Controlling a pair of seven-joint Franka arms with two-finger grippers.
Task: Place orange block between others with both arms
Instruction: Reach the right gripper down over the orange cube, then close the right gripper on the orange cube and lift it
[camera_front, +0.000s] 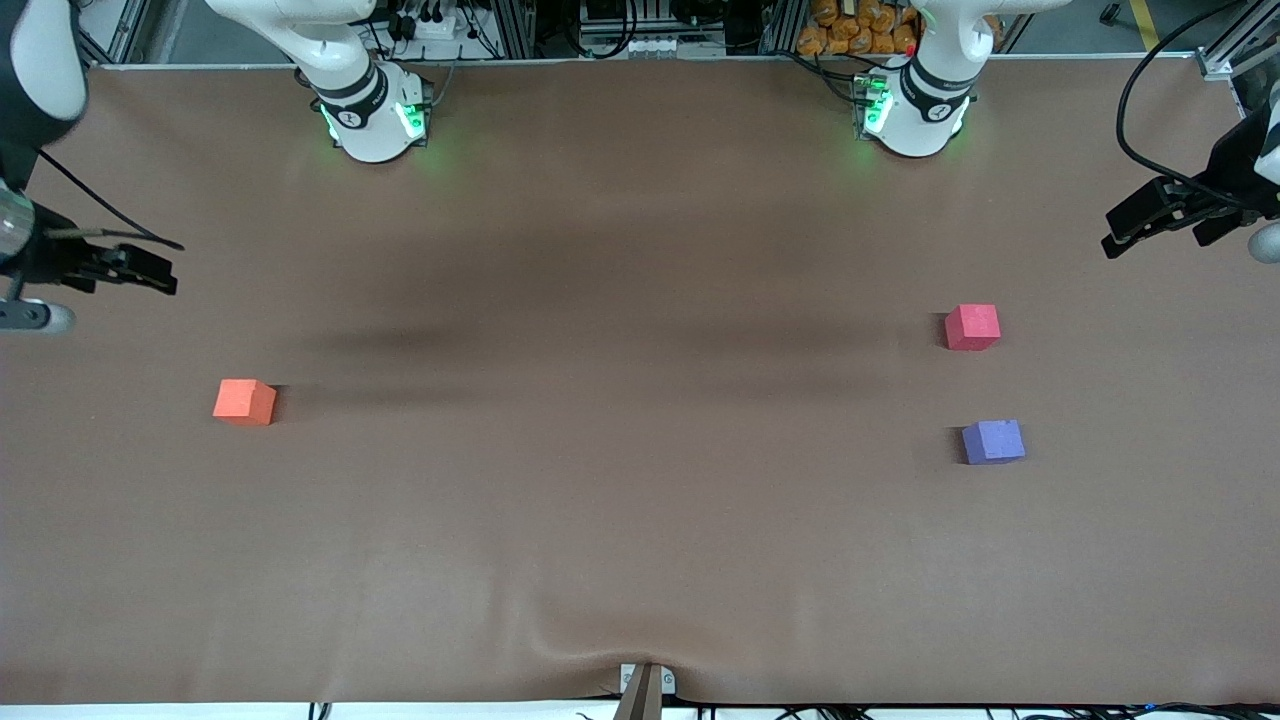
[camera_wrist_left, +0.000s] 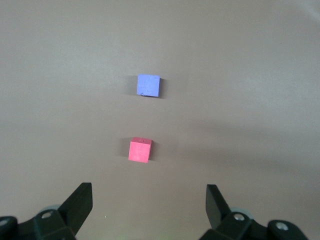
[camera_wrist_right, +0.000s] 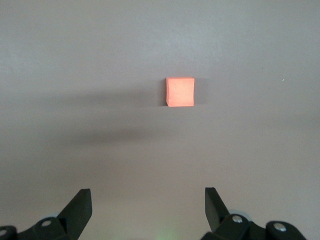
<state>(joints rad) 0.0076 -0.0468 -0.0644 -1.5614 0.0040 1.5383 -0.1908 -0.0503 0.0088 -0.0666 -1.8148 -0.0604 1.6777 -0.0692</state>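
Sitting alone toward the right arm's end of the table (camera_front: 640, 560), the orange block (camera_front: 244, 401) rested flat on the brown cover, with bare surface all round it; the right gripper (camera_front: 150, 270) hung in the air at that same end, close to the table's edge, its fingers spread wide and gripping nothing; in the right wrist view the orange block (camera_wrist_right: 180, 91) lay well ahead of the two dark fingertips (camera_wrist_right: 80, 205), clear of both. Toward the left arm's end stood the others; the pinkish-red cube (camera_front: 972, 327) lay farther from the front camera, the purple-blue cube (camera_front: 993, 441) nearer to it, the two apart with an open strip of cover between them; the left gripper (camera_front: 1125, 225) hovered up by that end's edge, jaws wide and empty; the left wrist view showed the pinkish-red cube (camera_wrist_left: 139, 150) and purple-blue cube (camera_wrist_left: 149, 85) in line, neither touching the fingers (camera_wrist_left: 216, 202). A broad stretch of cover separated the orange block from the pair; a wrinkle ran along the table's near edge.
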